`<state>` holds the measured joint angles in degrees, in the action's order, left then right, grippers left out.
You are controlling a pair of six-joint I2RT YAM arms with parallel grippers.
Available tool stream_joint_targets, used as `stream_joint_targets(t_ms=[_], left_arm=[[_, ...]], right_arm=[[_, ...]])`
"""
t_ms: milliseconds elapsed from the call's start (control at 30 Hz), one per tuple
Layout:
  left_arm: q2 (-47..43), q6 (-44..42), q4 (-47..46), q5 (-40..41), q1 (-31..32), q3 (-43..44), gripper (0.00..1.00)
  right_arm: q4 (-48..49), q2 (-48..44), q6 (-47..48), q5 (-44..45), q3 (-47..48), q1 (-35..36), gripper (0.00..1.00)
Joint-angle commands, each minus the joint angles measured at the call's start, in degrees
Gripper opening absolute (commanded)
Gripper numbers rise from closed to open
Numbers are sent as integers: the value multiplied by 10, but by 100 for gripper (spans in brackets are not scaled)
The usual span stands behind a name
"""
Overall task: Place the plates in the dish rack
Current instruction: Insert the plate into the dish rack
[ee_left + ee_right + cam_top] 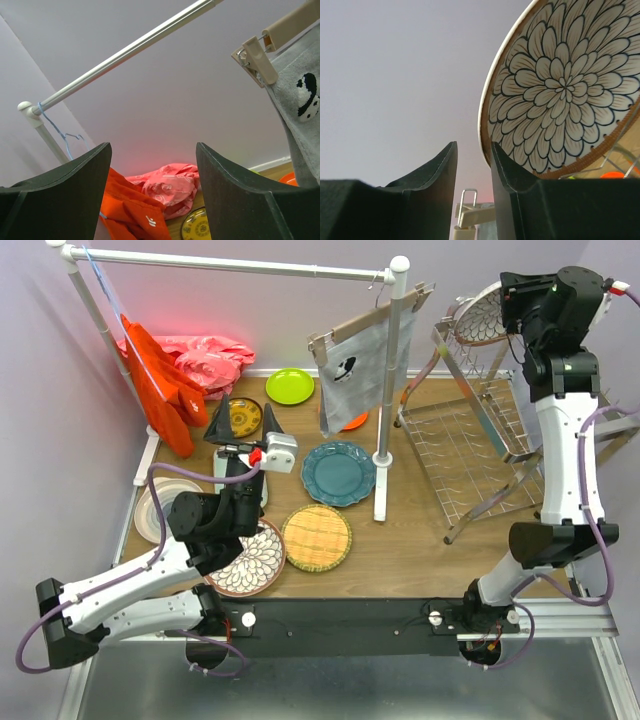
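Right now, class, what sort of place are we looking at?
Probably a robot lab bench staged as a household corner: assorted plates on a wooden table, a wire dish rack, a clothes rail.

From above, I have the dish rack [480, 440] at 2 o'clock from the middle of the table [420, 540], with one flower plate [487, 315] standing on edge at its far end. Near the middle lies the scalloped plate [338, 473], the woven plate [316, 537] at its 7 o'clock, and a second flower plate [250, 560] right against the woven one at 9 o'clock. The clothes rail [240, 265] spans the far side at 12 o'clock, a towel [355, 370] hangs from it behind the scalloped plate, and the cloths [205, 360] lie at 10 o'clock.
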<state>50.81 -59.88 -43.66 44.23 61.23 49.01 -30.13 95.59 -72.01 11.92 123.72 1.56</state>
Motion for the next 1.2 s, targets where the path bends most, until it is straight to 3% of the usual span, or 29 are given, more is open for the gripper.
stream_joint_targets(t_ms=[0, 633, 867, 1067, 1167], left_arm=[[-10, 26, -20, 5, -1, -17, 77], [-41, 56, -16, -2, -2, -36, 77], [-40, 78, -10, -5, -2, -37, 77], [-36, 102, 11, -14, -1, -23, 77], [-35, 119, 29, -19, -1, -15, 77]], right_arm=[[18, -50, 64, 38, -30, 5, 42], [55, -97, 185, 91, -67, 1, 46], [83, -106, 244, 93, -69, -36, 46], [94, -95, 279, 52, -67, -95, 47], [93, -80, 305, -31, -58, -138, 47]])
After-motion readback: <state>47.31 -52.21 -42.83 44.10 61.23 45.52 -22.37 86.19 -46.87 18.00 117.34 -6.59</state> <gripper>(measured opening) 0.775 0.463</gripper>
